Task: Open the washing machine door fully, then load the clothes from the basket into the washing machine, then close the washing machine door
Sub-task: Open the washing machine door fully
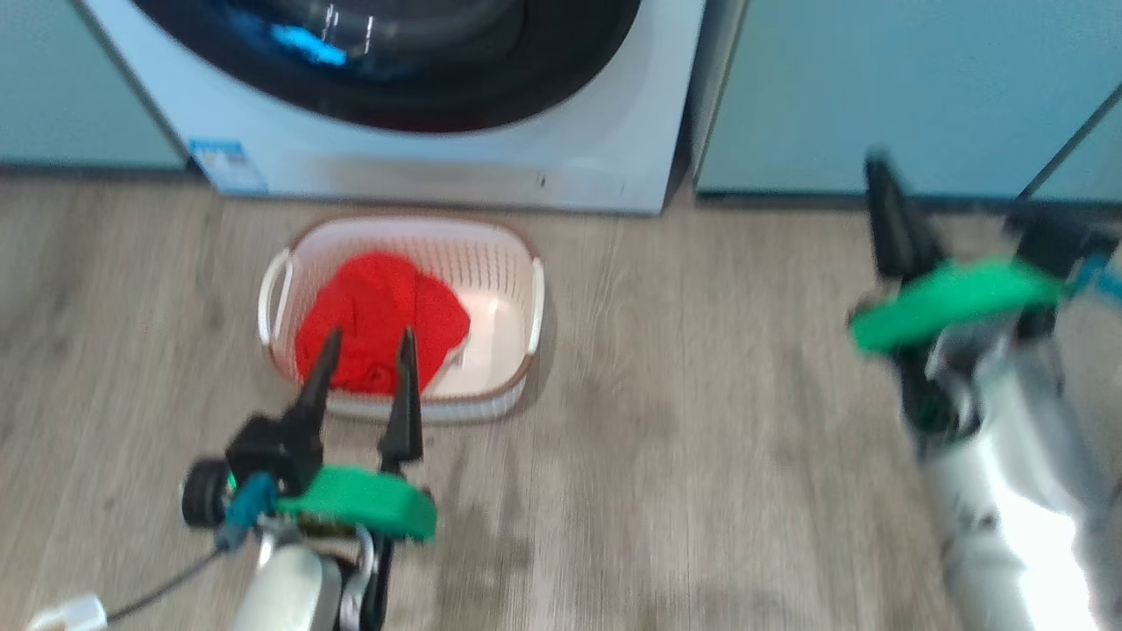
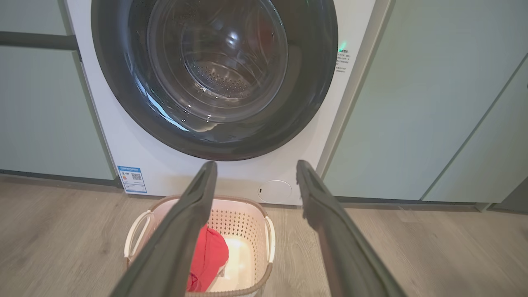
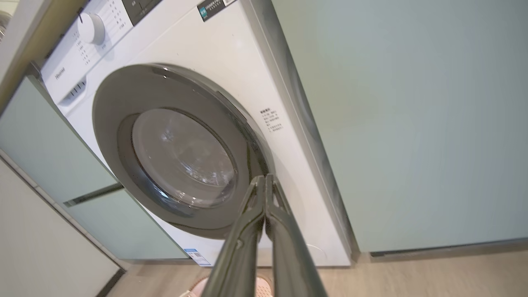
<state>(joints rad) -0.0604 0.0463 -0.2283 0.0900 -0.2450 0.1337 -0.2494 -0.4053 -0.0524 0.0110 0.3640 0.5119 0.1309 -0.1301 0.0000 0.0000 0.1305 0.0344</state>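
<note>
Your left gripper (image 1: 370, 337) hovers, jaws wide apart, near the bright red fabric garment (image 1: 377, 307) lying in the cream-white perforated plastic basket (image 1: 500, 254) before the white front-loading washing machine (image 1: 438, 166), whose round black-rimmed glass door (image 2: 214, 78) is shut; your right gripper (image 3: 264, 178) has its jaws pressed together

Washing machine door (image 2: 214, 132), upper centre: glossy black rim, clear glass bowl. Washing machine (image 2: 136, 152): smooth white panel; perforated metal drum (image 2: 225, 80). Basket (image 1: 500, 263), centre left: perforated cream plastic, woven-look rim. Clothes (image 1: 377, 315): soft red cloth. Floor (image 1: 701, 394): matt wood grain. Cabinets (image 2: 412, 103): smooth, matt.
</note>
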